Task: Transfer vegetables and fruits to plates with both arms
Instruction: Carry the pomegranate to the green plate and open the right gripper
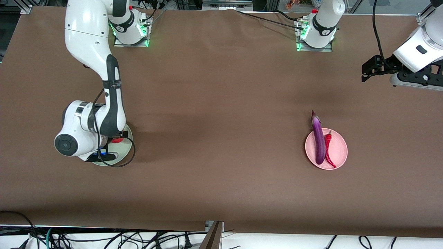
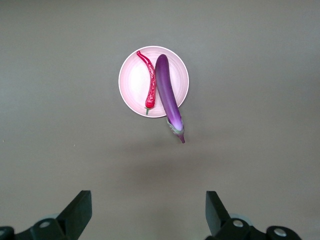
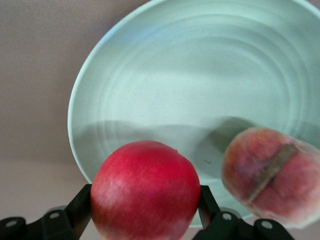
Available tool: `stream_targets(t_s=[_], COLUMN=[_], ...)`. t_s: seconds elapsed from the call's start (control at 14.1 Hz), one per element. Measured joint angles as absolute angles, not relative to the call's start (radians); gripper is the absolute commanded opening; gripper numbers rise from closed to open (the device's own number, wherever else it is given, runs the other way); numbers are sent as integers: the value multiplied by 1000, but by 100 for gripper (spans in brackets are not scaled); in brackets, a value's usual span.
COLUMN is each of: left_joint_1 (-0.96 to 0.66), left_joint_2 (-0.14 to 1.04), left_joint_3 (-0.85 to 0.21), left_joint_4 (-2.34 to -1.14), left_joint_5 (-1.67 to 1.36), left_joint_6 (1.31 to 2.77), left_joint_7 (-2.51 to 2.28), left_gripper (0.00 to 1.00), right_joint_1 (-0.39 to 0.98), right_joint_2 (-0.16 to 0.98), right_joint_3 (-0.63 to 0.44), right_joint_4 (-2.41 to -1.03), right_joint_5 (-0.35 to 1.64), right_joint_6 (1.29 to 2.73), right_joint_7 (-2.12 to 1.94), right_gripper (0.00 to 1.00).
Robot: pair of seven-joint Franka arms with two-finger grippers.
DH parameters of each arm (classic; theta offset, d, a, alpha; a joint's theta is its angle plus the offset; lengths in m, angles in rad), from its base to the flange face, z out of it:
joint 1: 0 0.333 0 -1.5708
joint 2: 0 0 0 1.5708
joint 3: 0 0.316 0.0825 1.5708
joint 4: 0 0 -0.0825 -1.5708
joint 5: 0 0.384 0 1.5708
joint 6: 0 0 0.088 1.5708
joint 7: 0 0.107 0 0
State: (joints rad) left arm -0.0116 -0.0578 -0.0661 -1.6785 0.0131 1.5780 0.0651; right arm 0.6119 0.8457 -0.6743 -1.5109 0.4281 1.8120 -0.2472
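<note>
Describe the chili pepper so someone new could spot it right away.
Find the pink plate toward the left arm's end of the table. Two vegetables lie on it; the chili pepper is the thin, curved red one beside the longer purple eggplant.

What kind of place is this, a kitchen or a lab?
Most likely a robotics lab: two white arms bolted to a brown-covered table, loose cables along its edge, and toy-like produce such as an eggplant on a pink plate.

Brown cloth-covered table (image 1: 221,138), black cables (image 1: 104,238) on pale floor along its near edge.
</note>
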Motion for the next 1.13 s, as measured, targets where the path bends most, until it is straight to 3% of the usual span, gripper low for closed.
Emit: stream_targets(t_s=[0.07, 0.14, 0.21, 0.57, 1.13], left_joint_1=[-12, -12, -12, -13, -13], left_joint_2=[-58, -58, -58, -58, -52], left_joint_3=[-66, -66, -66, -70, -71], left_joint_4=[-1679, -1679, -1679, -1679, -1679], left_joint_5=[13, 13, 13, 13, 13], left_joint_6=[1578, 1578, 1578, 1577, 1577], left_joint_7=[65, 65, 65, 65, 65], left_gripper=[100, 100, 100, 100, 100], right_joint_1=[612, 611, 610, 596, 592], right_joint_2=[855, 863, 868, 845, 669], right_joint_3=[-673, -672, -673, -692, -798], right_joint_4=[-1511, -1512, -1511, -1478, -1370], right_joint_5=[429, 430, 431, 431, 430], right_joint_6=[1821, 1827, 1834, 1803, 1475], right_joint_7=[-247, -247, -247, -253, -259], right_gripper=[36, 82, 100, 100, 100])
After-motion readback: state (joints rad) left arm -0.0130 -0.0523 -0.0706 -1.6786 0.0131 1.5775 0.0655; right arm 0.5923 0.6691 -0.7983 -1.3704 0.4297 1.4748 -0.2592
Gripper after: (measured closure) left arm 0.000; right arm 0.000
